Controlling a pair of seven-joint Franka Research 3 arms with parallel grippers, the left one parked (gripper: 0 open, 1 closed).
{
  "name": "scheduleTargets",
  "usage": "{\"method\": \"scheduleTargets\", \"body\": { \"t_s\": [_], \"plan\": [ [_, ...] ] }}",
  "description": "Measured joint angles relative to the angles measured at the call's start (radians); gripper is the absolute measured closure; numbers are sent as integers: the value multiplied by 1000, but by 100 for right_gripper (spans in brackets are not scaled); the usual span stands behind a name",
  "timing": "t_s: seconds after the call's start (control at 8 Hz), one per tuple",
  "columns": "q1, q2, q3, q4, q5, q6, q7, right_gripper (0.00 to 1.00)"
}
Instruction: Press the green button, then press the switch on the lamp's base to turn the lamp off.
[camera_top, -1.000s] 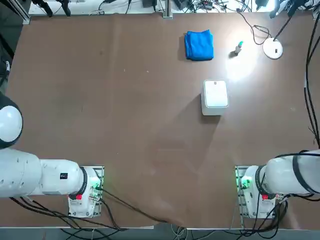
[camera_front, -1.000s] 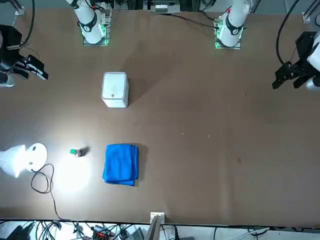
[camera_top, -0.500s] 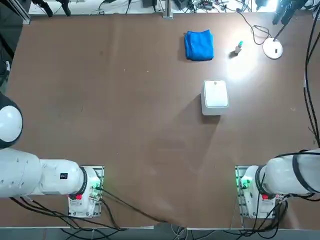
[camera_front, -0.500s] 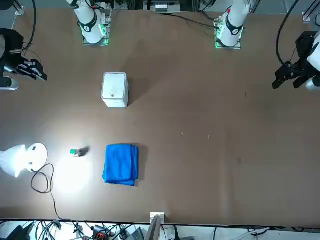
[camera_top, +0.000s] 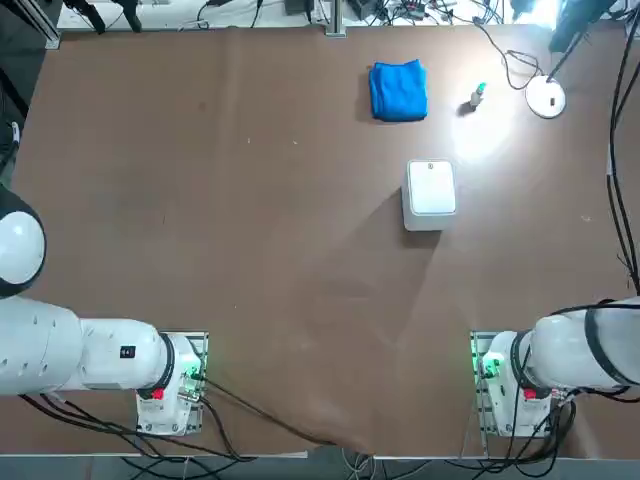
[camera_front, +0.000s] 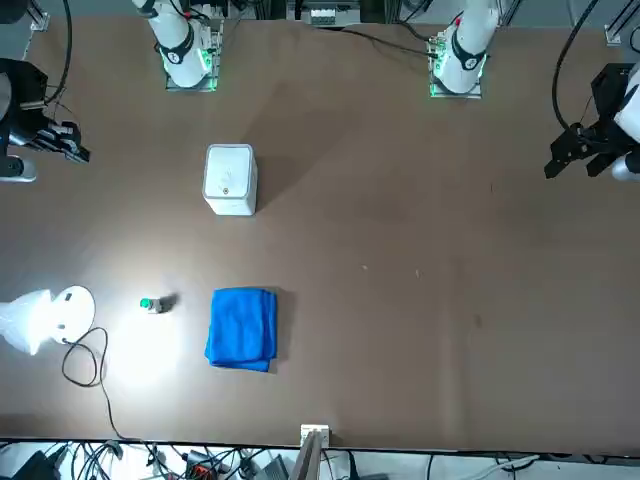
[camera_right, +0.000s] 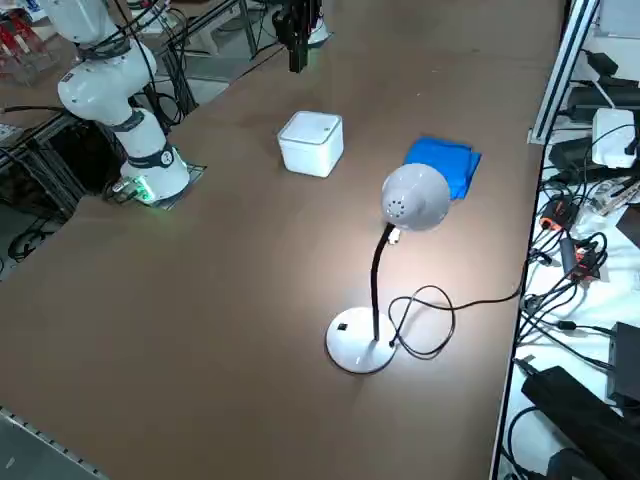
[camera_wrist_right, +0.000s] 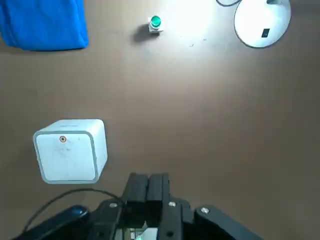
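Note:
My right gripper (camera_wrist_right: 149, 181) is shut with nothing between its fingers. It hangs high over the table's right side (camera_front: 78, 152), well short of the task's things. The green button (camera_wrist_right: 155, 22) is a tiny stub with a teal cap, standing between the blue cloth and the lamp (camera_right: 414, 197). The lamp is lit and throws a bright patch on the table beside the button (camera_top: 479, 93). The lamp's base (camera_wrist_right: 262, 22) is a flat white disc at the far right corner (camera_top: 546, 97). Its switch (camera_wrist_right: 265, 33) shows as a small dark mark on the disc.
A white rounded box (camera_top: 430, 190) stands nearer the robot than the button, almost under the gripper (camera_wrist_right: 70, 150). A folded blue cloth (camera_top: 398, 90) lies left of the button. The lamp's black cable (camera_right: 430, 320) loops by the base near the far edge.
The right gripper's fingers have closed from wide open to shut. The hand has barely shifted, and nothing on the table has moved.

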Motion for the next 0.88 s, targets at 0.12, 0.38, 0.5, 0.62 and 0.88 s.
{"method": "scheduleTargets", "body": {
  "t_s": [0.12, 0.38, 0.5, 0.62, 0.88],
  "plan": [
    [-5, 12, -1, -23, -1, 54, 3, 99],
    [-26, 73, -3, -81, -2, 266, 3, 99],
    [-34, 120, -3, -108, -2, 396, 3, 99],
    [-36, 174, -3, -124, -2, 524, 4, 99],
    [-34, 282, -2, -130, -1, 742, 54, 99]
  ]
}}
